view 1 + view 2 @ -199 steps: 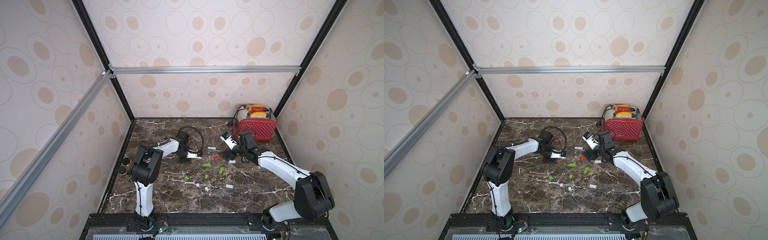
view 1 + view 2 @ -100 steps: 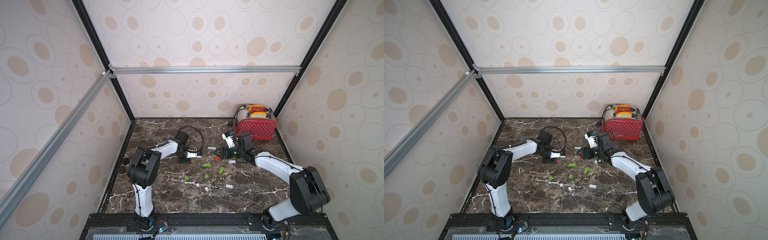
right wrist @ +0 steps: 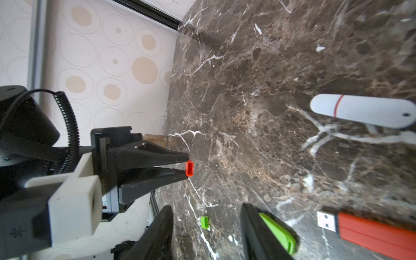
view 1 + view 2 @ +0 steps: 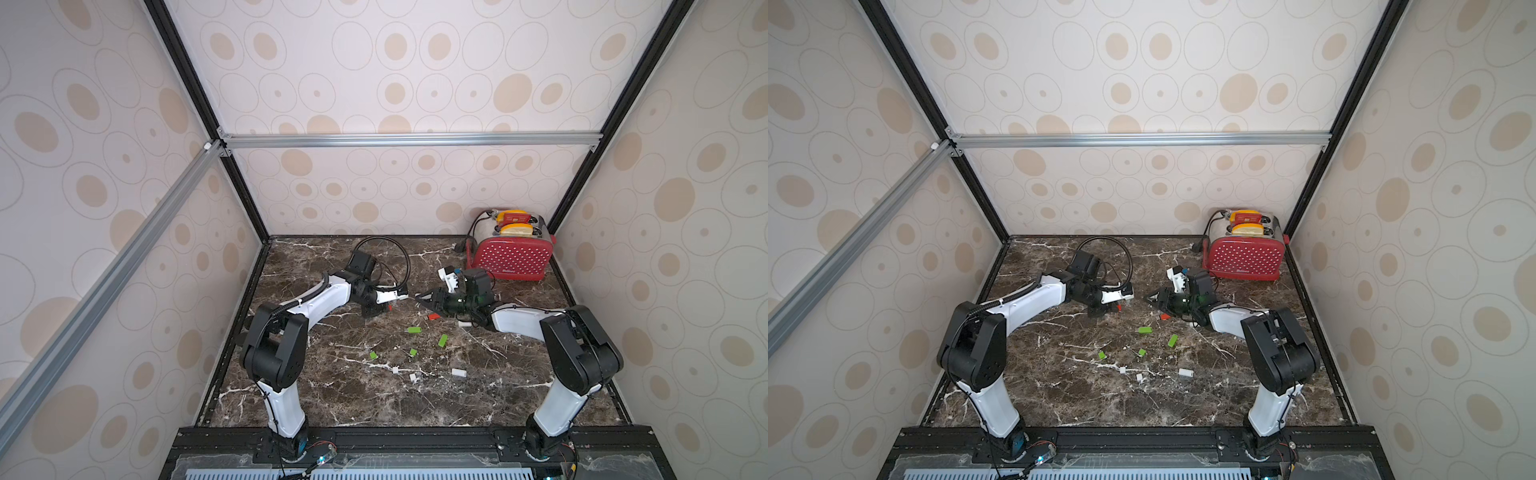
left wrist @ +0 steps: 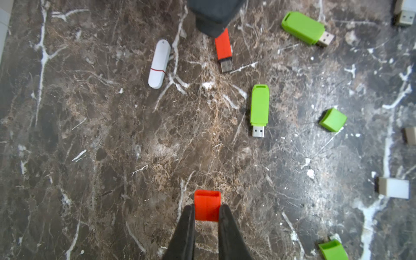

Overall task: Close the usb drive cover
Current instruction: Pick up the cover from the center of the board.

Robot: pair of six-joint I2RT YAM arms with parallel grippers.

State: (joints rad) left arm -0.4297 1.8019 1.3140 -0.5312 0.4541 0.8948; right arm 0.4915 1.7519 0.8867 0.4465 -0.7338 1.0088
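Cap (image 5: 207, 201), red, is clamped in left gripper (image 5: 206, 208) over table (image 4: 332, 395); right gripper (image 3: 207, 206) jaws stand apart, holding nothing; red USB drive (image 5: 223, 45), connector bare, lies near table centre, toward back edge, just beside right gripper.

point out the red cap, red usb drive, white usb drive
red cap (image 5: 207, 203): left wrist view, its upper face
red usb drive (image 5: 223, 46): left wrist view, its red body
white usb drive (image 5: 159, 60): left wrist view, middle of its casing

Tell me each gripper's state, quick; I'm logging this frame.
Left gripper: shut on the red cap.
Right gripper: open, nothing between the jaws.
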